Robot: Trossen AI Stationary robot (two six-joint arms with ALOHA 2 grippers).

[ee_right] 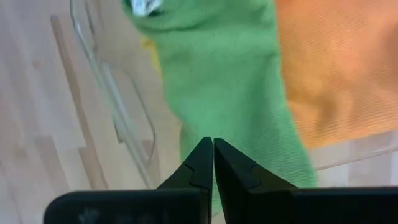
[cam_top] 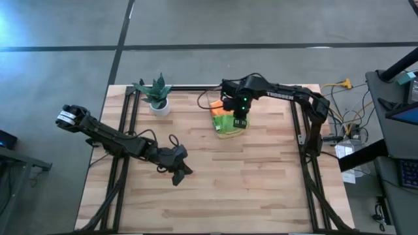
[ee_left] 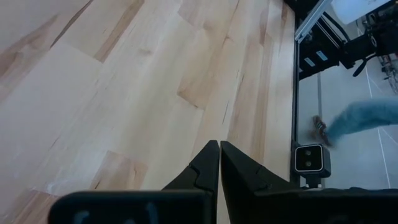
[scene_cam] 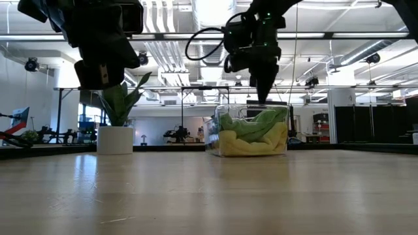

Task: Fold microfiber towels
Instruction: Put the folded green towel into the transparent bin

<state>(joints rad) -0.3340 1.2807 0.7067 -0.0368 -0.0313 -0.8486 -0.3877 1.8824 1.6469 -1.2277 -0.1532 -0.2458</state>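
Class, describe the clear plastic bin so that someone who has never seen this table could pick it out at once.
Look along the wooden table's far edge, to the right of the potted plant. Directly under the right gripper sits the clear plastic bin. It alone is see-through, stuffed with green, yellow and orange towels.

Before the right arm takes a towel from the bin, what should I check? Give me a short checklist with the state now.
1. Right gripper over the bin: ok.
2. Right gripper open for grasping: not ok, fingers are shut.
3. Green towel on top and reachable: ok.
4. Towel already gripped: not ok, nothing between the fingers.
5. Left gripper away from the bin, shut, above bare table: ok.
6. Plant apart from the bin: ok.
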